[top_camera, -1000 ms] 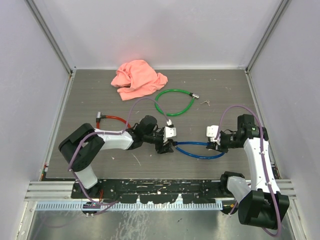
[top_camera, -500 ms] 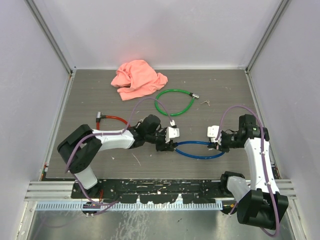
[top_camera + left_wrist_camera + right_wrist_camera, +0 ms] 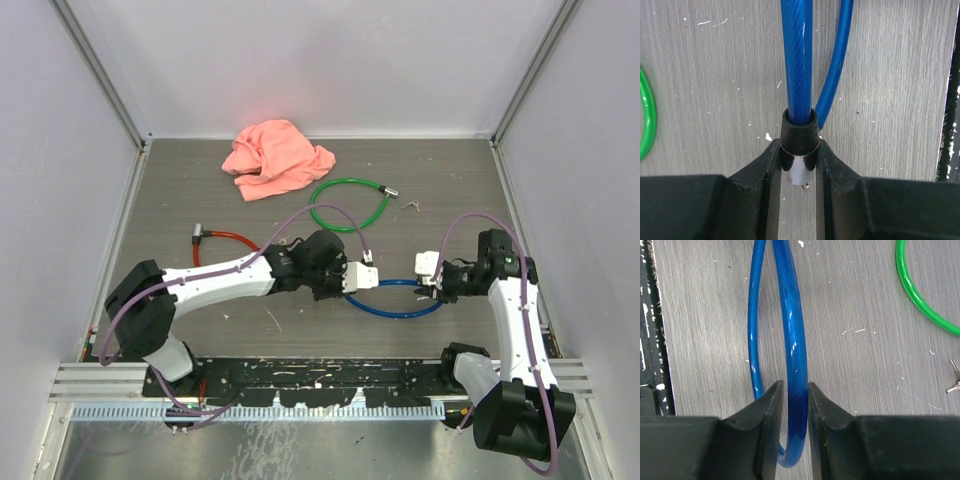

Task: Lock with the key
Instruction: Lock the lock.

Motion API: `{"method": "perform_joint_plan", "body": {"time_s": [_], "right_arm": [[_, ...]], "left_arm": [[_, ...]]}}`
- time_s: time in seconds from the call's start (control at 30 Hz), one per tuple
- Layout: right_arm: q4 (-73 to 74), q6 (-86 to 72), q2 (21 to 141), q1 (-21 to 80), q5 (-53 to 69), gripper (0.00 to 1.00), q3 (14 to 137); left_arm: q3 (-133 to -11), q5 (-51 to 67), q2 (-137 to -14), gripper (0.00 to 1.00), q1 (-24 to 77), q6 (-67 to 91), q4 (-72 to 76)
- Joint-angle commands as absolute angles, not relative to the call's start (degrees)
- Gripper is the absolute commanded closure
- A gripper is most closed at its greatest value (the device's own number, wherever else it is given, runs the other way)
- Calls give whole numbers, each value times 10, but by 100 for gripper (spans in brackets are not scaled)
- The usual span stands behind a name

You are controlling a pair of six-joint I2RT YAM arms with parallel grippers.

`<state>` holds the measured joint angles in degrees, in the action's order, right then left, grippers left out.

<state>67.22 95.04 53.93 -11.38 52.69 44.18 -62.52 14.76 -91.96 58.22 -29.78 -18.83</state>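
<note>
- From above, the blue cable lock (image 3: 395, 300) is held up looped above the tabletop (image 3: 450, 180), toward the near edge and right of the middle, between the left claw (image 3: 352, 280) and the right claw (image 3: 436, 283).
- Only the left wrist view shows the left claw narrowly closed on the lock's black end fitting (image 3: 799, 131), with a metal pin (image 3: 799, 175) between the fingers.
- The right wrist view shows the right claw's fingers on both sides of one blue strand.
- The keys (image 3: 413, 206) lie well apart from the lock, nearer the far edge and beside the green cable lock (image 3: 348, 205).
</note>
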Motion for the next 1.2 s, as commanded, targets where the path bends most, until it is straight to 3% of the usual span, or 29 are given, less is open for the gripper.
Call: {"method": "perform_joint_plan", "body": {"time_s": [0.0,0.13,0.23,0.43,0.57,0.7,0.73,0.83,0.9,0.97,1.17], "right_arm": [[678,969,536,-114,568,65,442],[722,987,541,-113,603,50,463],[754,989,554,-113,635,45,483],[806,1011,592,-105,652,44,496],[766,950,583,-84,638,47,491],[683,842,555,-42,612,57,475],[664,818,548,-33,608,63,470],[637,787,536,-21,596,96,466],[644,795,539,-22,583,99,467],[661,824,544,-27,570,99,465],[718,929,557,-81,586,99,462]], "left_arm": [[-679,75,-904,100,602,-335,-269],[-710,51,-918,100,619,-339,-304],[-727,40,-925,100,630,-343,-317],[-766,26,-939,100,647,-344,-340],[-794,21,-955,100,658,-341,-358],[-822,14,-972,100,666,-337,-376],[-828,14,-976,100,667,-335,-380],[-840,9,-981,100,672,-326,-391],[-839,0,-975,97,672,-315,-385],[-825,-4,-960,90,672,-307,-370],[-719,12,-872,38,670,-281,-277]]}}
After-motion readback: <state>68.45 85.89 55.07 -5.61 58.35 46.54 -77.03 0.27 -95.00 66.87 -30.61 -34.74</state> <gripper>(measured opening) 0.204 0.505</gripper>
